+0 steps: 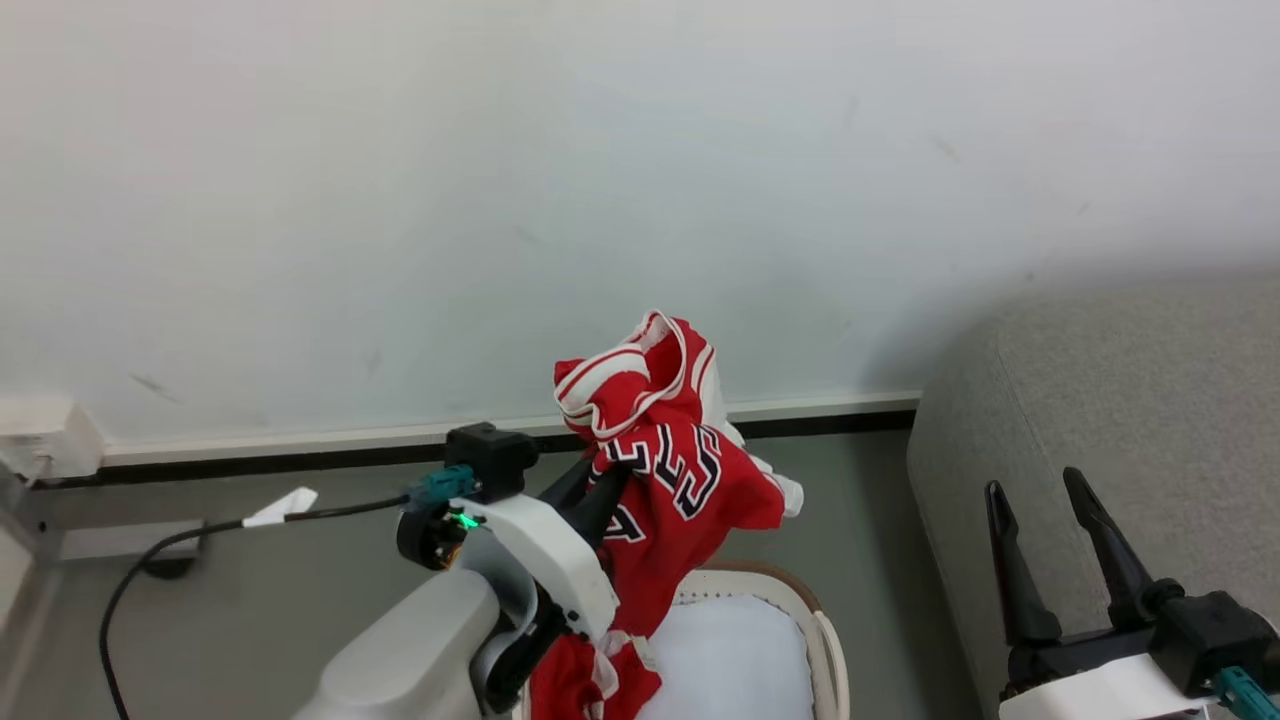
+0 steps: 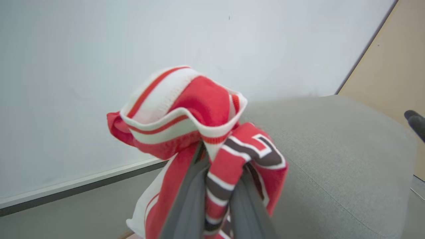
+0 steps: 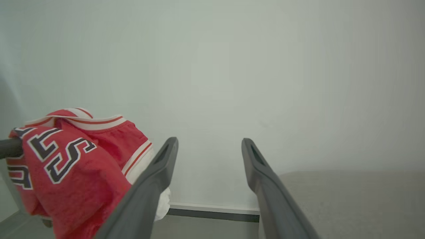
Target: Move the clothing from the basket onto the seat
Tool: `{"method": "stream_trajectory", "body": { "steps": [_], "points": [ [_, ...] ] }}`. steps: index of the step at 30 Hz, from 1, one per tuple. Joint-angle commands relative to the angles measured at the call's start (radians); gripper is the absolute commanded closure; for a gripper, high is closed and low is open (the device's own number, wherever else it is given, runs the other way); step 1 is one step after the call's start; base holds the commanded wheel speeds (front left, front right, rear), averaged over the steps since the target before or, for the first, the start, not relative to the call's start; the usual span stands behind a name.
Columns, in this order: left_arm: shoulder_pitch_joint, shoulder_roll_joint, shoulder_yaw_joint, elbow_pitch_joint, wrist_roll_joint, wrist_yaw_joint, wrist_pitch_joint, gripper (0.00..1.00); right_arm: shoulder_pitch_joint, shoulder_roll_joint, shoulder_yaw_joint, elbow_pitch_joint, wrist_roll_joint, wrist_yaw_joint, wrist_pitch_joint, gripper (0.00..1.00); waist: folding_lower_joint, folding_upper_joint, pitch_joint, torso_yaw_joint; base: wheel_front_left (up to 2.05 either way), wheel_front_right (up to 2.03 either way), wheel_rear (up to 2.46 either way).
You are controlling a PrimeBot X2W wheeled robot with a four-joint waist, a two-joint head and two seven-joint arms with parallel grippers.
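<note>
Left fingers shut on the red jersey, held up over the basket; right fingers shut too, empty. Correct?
Not quite. The right fingers are spread wide open, not shut, and empty, as the right wrist view shows. The rest holds: the left fingers are shut on the red jersey, held up over the basket.

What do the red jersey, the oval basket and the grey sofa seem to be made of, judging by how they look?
Red jersey with black white-outlined letters: soft knitted fabric, matte; it folds and drapes, and its white trim looks ribbed.
Oval cream-white basket with brown rim: probably plastic; smooth wall, stiff curved edge.
Light grey sofa: woven upholstery, matte, with a fine grainy texture.
</note>
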Motion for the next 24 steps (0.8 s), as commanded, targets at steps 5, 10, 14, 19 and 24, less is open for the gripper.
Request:
{"method": "stream_trajectory", "body": {
  "steps": [5,10,14,19,24],
  "points": [
    [0.012,0.037,0.031,-0.094,-0.033,0.031,0.022,1.00,0.033,0.003,0.025,0.013,0.017,-0.002,0.001,0.00,0.0004,-0.0001,-0.055,0.048,0.00,0.00,0.00],
    [0.015,0.075,0.042,-0.187,-0.034,0.068,0.050,1.00,0.030,0.004,0.052,0.017,0.023,-0.002,0.001,0.00,0.0004,-0.0001,-0.058,0.051,0.00,0.00,0.00],
    [0.032,0.098,0.044,-0.249,-0.040,0.093,0.068,1.00,0.022,0.000,0.070,0.021,0.028,-0.002,0.001,0.00,0.0004,-0.0001,-0.054,0.047,0.00,0.00,0.00],
    [0.049,0.110,0.038,-0.297,-0.040,0.109,0.082,1.00,0.007,-0.015,0.108,0.027,0.032,-0.002,0.001,0.00,0.0004,-0.0001,-0.048,0.042,0.00,0.00,0.00],
    [0.059,0.116,0.025,-0.325,-0.031,0.115,0.093,1.00,-0.036,-0.068,0.227,0.041,0.055,-0.002,0.013,0.00,0.0004,-0.0001,-0.044,0.036,0.00,0.00,0.00]
  ]
}}
